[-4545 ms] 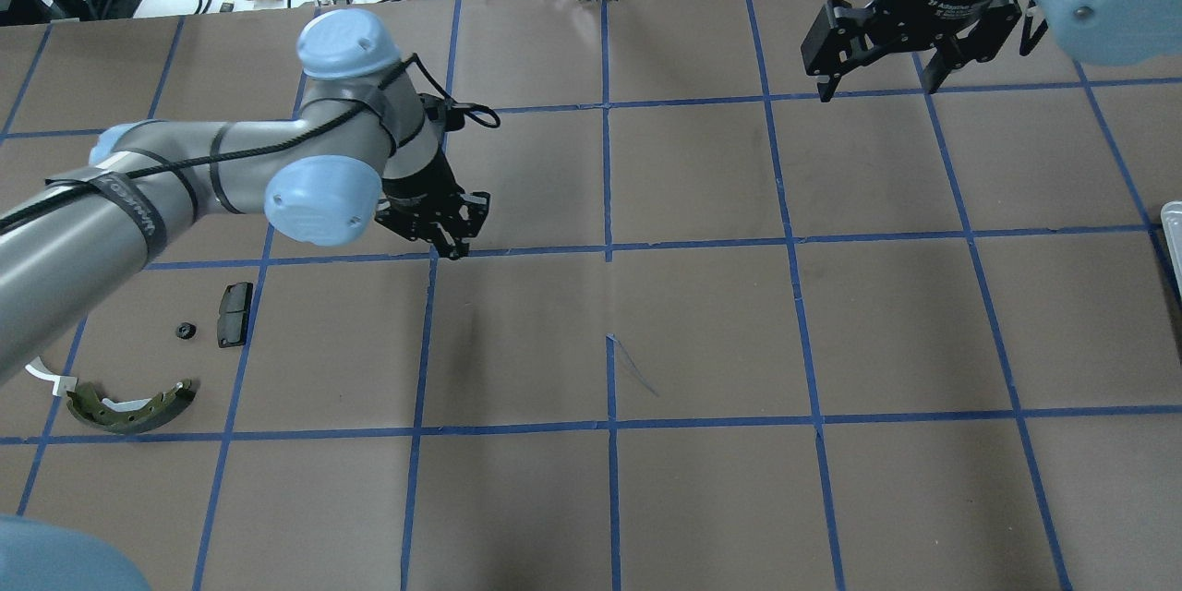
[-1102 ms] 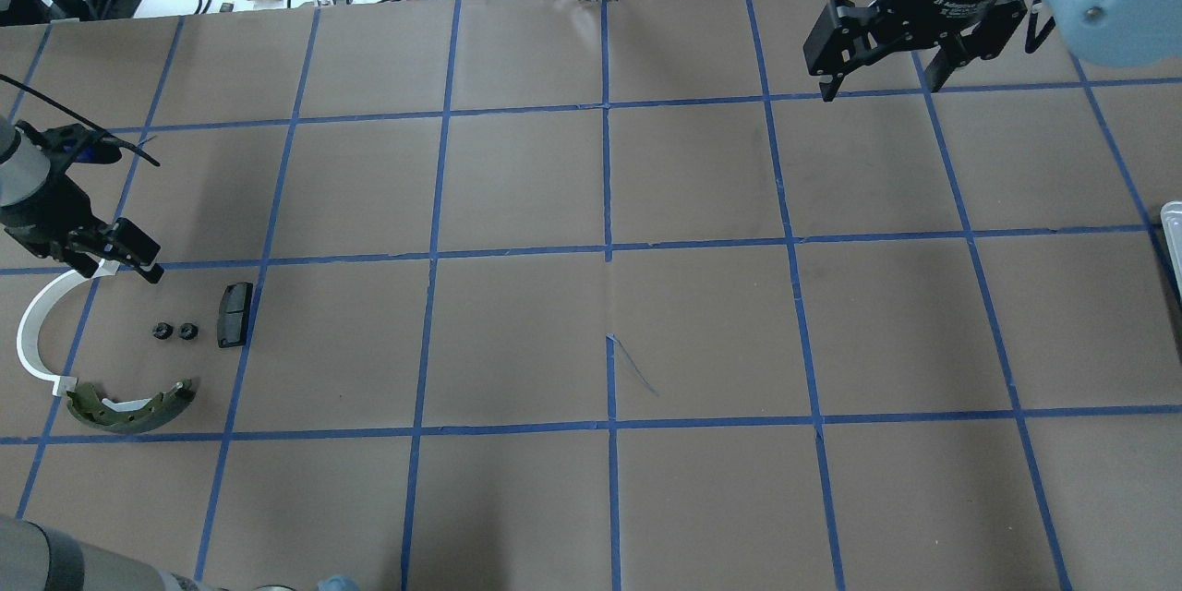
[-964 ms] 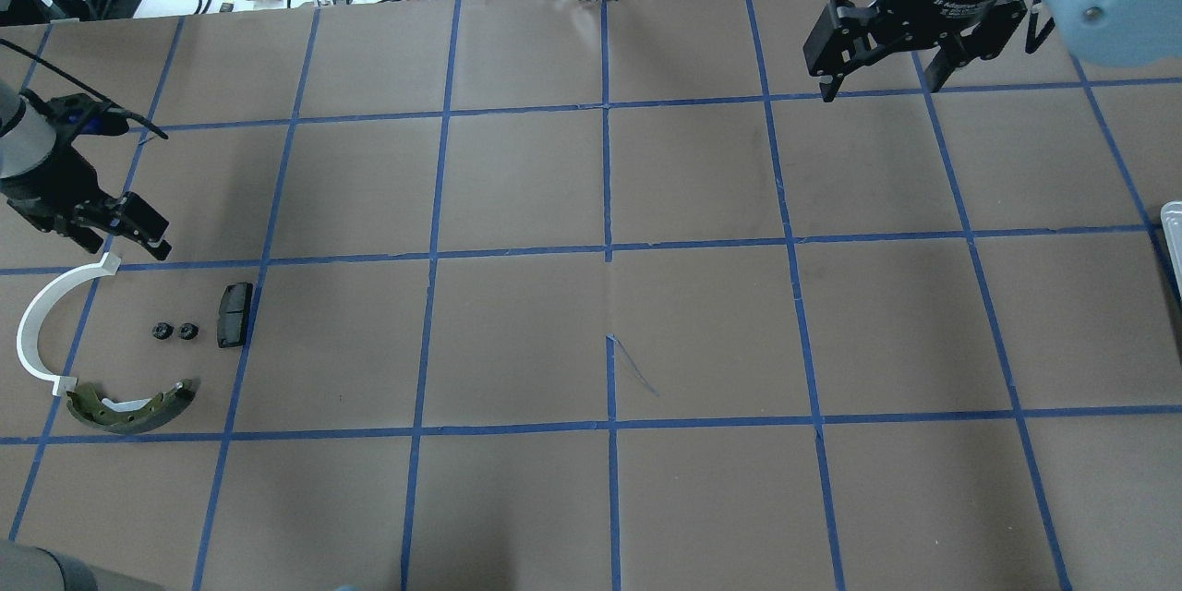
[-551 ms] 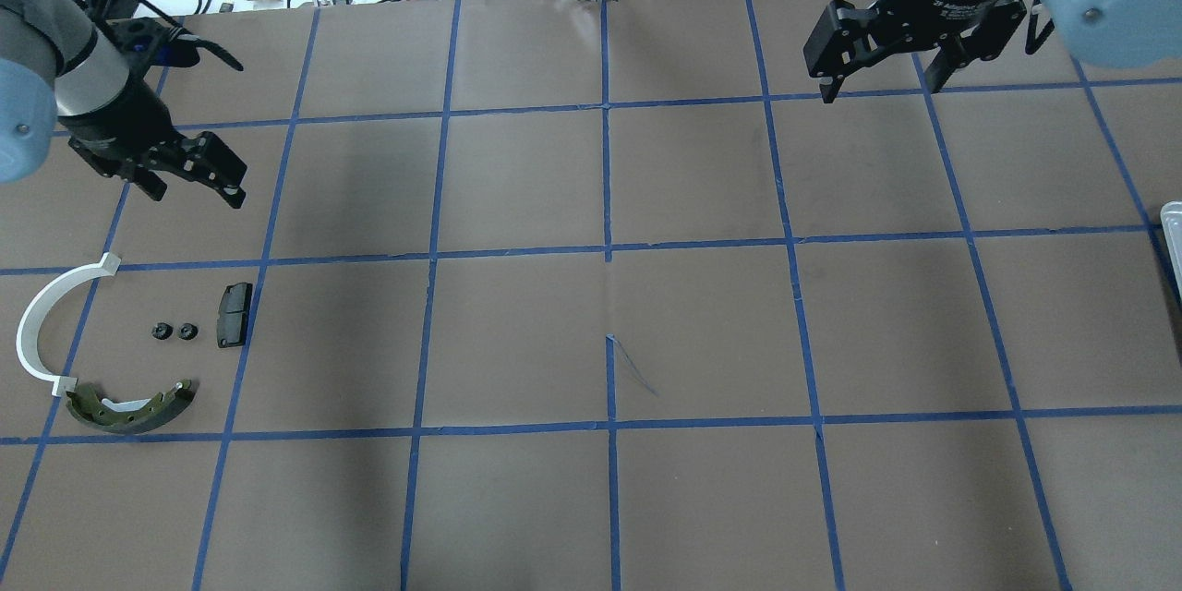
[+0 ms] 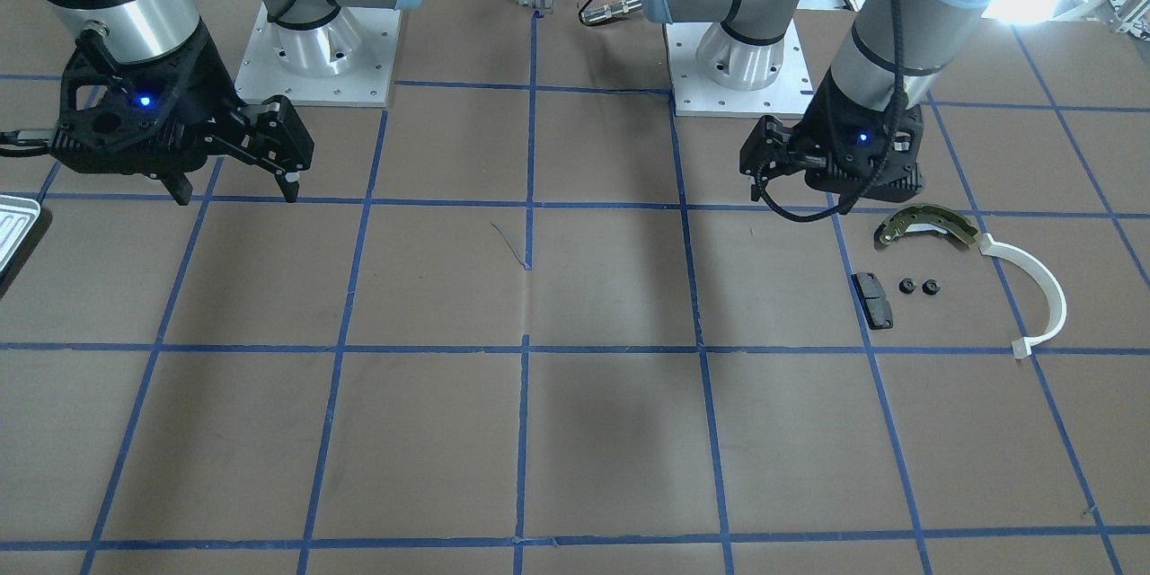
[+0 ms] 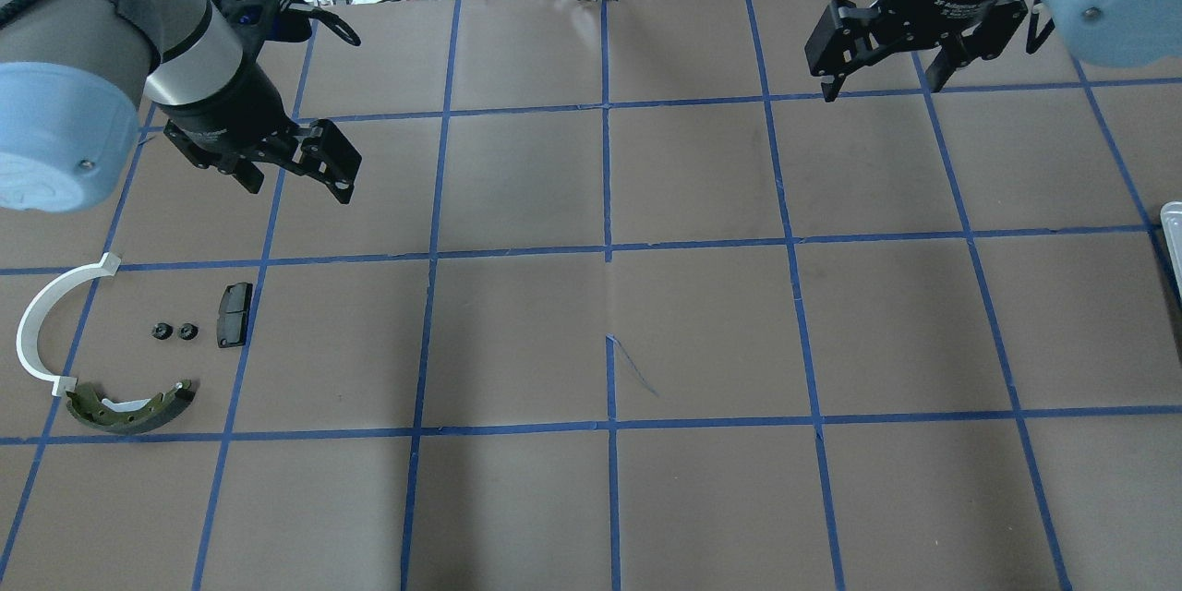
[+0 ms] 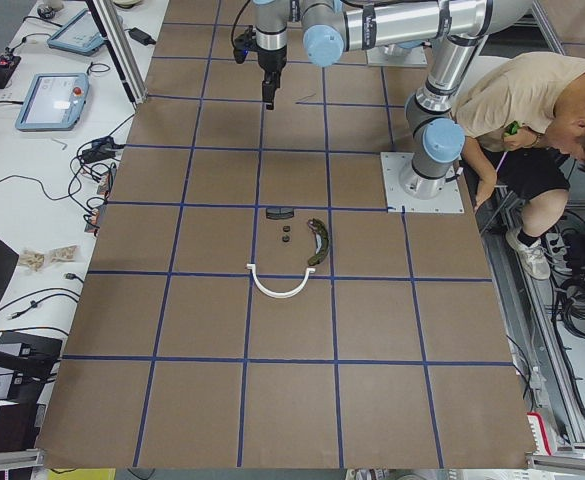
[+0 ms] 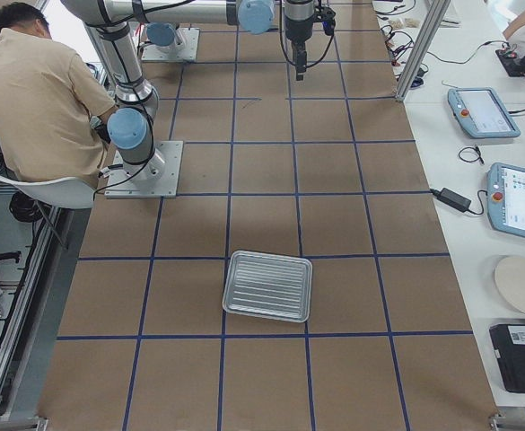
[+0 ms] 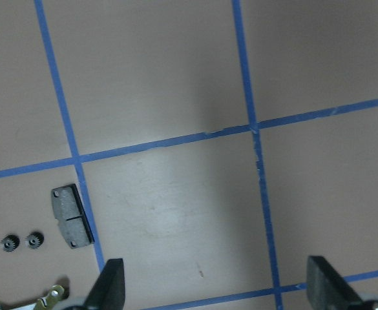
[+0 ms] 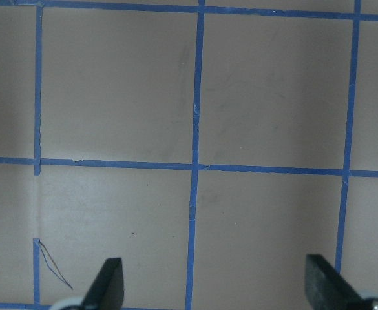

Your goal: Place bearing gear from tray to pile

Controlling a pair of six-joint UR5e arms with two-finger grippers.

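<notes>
Observed from the overhead view: the left gripper (image 6: 297, 187) hangs over the table (image 6: 702, 332) in the upper left of the frame. Its jaws are spread and carry nothing. The left wrist view confirms this, with a black fingertip (image 9: 110, 285) at each lower corner and bare brown paper between them. In the front-facing view the gripper body hides these fingers.

The right gripper (image 6: 880, 90) hangs at the upper right of the overhead frame. It too is spread wide with nothing between its jaws, and the right wrist view shows only blue tape lines under it.

The pile (image 6: 129, 408) lies at the lower left of the overhead frame, well apart from both grippers. Two small black bearing gears (image 6: 187, 330) sit there side by side, close but not touching. They lie between the white arc (image 6: 25, 337) to their left and the dark brake pad (image 6: 235, 315) just to their right. Teeth can be made out on them only in the left wrist view. The brake shoe (image 5: 930, 217) lies below them in the overhead frame, one end meeting the foot of the arc. The left wrist view cuts it off at the bottom edge.

The tray (image 8: 267, 287) appears whole only in the right side view, low in the frame with its ribbed floor exposed. The overhead view catches just a corner of it at the right edge. An operator (image 8: 38, 90) sits beside the robot base.
</notes>
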